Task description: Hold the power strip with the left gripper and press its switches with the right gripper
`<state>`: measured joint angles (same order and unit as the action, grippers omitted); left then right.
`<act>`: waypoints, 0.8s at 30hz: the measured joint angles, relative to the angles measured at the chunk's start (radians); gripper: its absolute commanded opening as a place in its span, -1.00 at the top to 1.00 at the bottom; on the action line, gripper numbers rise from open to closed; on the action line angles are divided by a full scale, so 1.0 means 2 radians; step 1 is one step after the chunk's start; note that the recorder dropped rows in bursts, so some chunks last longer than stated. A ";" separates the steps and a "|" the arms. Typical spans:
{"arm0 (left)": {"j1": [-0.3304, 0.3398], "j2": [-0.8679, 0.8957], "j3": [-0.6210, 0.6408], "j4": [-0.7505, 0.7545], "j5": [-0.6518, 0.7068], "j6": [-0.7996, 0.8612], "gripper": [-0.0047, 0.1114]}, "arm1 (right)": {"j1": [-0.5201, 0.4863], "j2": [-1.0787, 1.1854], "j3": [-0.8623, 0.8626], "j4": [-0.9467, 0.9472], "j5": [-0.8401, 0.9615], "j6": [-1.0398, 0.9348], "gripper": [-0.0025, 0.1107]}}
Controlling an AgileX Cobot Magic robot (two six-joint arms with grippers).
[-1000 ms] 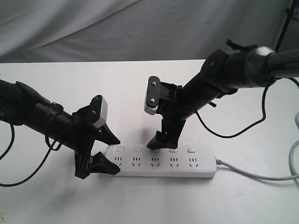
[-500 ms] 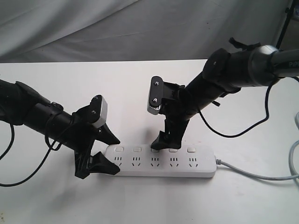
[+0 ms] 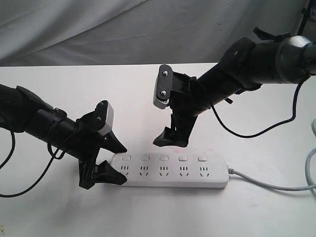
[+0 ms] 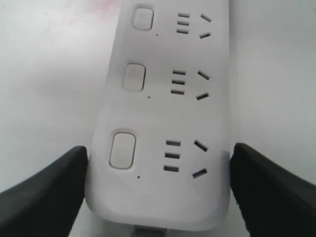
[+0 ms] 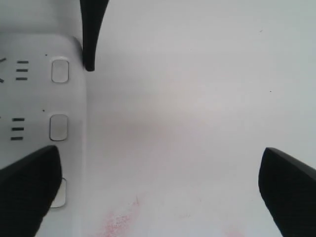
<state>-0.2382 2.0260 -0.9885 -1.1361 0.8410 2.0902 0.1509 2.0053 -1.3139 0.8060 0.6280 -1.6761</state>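
The white power strip [image 3: 173, 171] lies flat on the table, its grey cord [image 3: 271, 183] leaving the right end. Five square switches [image 3: 164, 158] run along its far edge. My left gripper [image 3: 121, 164] is shut on the strip's left end, and in the left wrist view its black fingers [image 4: 47, 192] press both long sides of the power strip [image 4: 163, 113]. My right gripper [image 3: 166, 141] hangs open just behind the strip, above the table and clear of the buttons. In the right wrist view the right gripper [image 5: 158, 197] spans bare table, with the switches [image 5: 59, 127] off to one side.
A grey cloth [image 3: 98, 29] hangs behind the white table. A black cable [image 3: 247, 140] loops down from the right arm. A second pale cable [image 3: 312, 163] lies at the right edge. A faint red smear [image 5: 118, 217] marks the tabletop beside the strip.
My right gripper has lifted off the strip's middle switch and drawn up and back from it. The left gripper and the strip have stayed still.
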 measured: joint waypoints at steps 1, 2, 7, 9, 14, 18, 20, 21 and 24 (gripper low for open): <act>0.000 0.000 0.000 0.000 0.000 0.000 0.16 | 0.000 -0.001 0.000 0.001 0.000 0.000 -0.88; 0.000 0.000 0.000 0.000 0.000 0.000 0.16 | -0.001 -0.001 0.001 0.001 0.001 0.000 -0.88; 0.000 0.000 0.000 0.000 0.000 0.000 0.16 | -0.026 -0.001 0.001 0.003 0.033 -0.001 -0.88; 0.000 0.000 0.000 0.000 0.000 0.000 0.16 | -0.044 -0.001 0.001 0.007 0.045 -0.003 -0.88; 0.000 0.000 0.000 0.000 0.000 0.000 0.16 | -0.084 -0.001 0.001 0.028 0.099 -0.031 -0.88; 0.000 0.000 0.000 0.000 0.000 0.000 0.16 | -0.096 -0.001 0.001 0.031 0.129 -0.039 -0.88; 0.000 0.000 0.000 0.000 0.000 0.000 0.16 | -0.096 -0.001 0.001 0.031 0.135 -0.040 -0.88; 0.000 0.000 0.000 0.000 0.000 0.000 0.16 | -0.096 -0.001 0.002 0.032 0.137 -0.043 -0.88; 0.000 0.000 0.000 0.000 0.000 0.000 0.16 | -0.096 -0.003 0.014 0.044 0.129 -0.066 -0.88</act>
<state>-0.2382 2.0260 -0.9885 -1.1361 0.8410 2.0902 -0.0404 1.9992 -1.2859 0.8942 0.8869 -1.8079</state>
